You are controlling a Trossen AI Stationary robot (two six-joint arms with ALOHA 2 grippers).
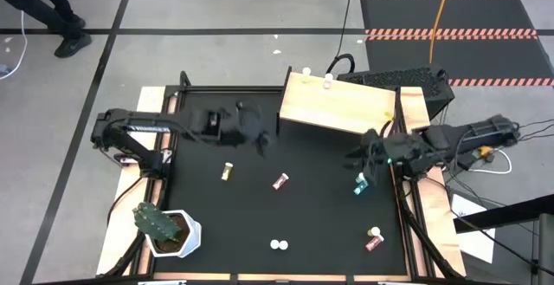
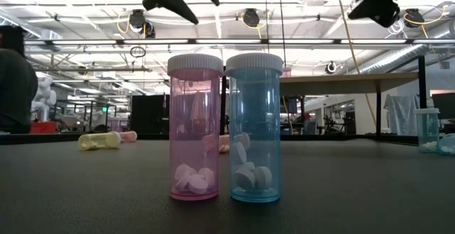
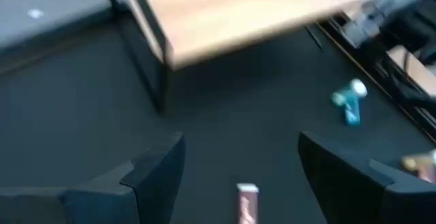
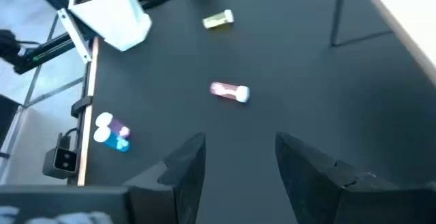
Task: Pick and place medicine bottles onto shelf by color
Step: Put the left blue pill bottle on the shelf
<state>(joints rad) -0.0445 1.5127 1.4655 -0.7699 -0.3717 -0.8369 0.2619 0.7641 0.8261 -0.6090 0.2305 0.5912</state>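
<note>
At the near table edge (image 1: 277, 275) a pink bottle (image 2: 194, 127) and a blue bottle (image 2: 254, 127) stand upright, touching, white pills inside. A red bottle (image 1: 373, 238) lies near the right frame. Open black surface separates a yellow bottle (image 1: 228, 171) and a pink one (image 1: 280, 182), both lying flat. My right gripper (image 1: 367, 162) hangs above a teal bottle (image 1: 360, 184), fingers parted, empty. My left gripper (image 1: 256, 132) hovers open, empty, beside the shelf (image 1: 342, 103). Two bottles (image 1: 317, 78) stand at its far edge.
</note>
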